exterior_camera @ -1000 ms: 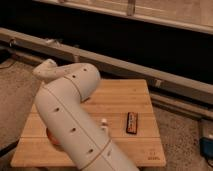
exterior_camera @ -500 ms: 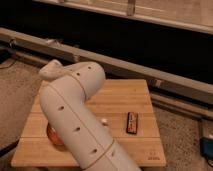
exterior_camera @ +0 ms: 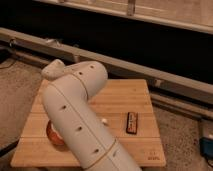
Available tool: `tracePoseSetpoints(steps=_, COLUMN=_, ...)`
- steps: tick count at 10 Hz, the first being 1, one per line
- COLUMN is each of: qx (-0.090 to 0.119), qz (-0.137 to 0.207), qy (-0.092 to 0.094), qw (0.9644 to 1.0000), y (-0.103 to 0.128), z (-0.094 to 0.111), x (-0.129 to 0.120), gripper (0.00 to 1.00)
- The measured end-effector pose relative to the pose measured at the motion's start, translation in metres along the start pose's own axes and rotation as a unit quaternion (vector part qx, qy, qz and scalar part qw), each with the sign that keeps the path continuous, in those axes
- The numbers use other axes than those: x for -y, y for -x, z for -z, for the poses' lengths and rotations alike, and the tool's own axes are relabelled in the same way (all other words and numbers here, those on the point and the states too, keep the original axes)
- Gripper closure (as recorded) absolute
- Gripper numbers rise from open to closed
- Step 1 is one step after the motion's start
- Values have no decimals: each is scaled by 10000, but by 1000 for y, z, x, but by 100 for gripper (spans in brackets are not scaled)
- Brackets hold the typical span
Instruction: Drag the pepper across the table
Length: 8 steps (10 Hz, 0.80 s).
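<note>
The square light-wood table (exterior_camera: 125,97) fills the middle of the camera view. My white arm (exterior_camera: 75,117) rises from the bottom edge, bends at an elbow (exterior_camera: 87,77) over the table's left half, and covers much of it. The gripper is hidden behind the arm, somewhere over the left side of the table. The pepper is hidden from view, so I cannot tell whether anything is held.
A round copper-orange plate (exterior_camera: 51,134) peeks out at the arm's left side near the front left of the table. A flat dark bar (exterior_camera: 131,122) lies on the right part. A small white bit (exterior_camera: 104,121) sits beside the arm. A metal rail (exterior_camera: 150,70) runs behind the table.
The arm's elbow has swung a little to the right over the table. The plate and the dark bar have stayed in place.
</note>
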Motion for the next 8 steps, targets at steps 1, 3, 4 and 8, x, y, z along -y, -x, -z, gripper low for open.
tracePoseSetpoints(steps=1, qx=0, qz=23, qy=-9, qw=10000, y=0, z=0, x=-2, gripper=85)
tracePoseSetpoints(steps=3, qx=-6, qz=-24, qy=6, qw=10000, y=-1, z=0, x=0, gripper=85)
tracePoseSetpoints(steps=4, qx=-24, qz=-131, qy=-4, qw=9999, y=-4, z=-1, x=8, gripper=85)
tracePoseSetpoints(steps=8, qx=-32, qz=-131, qy=-8, qw=9999, y=-6, z=-1, x=9, gripper=85)
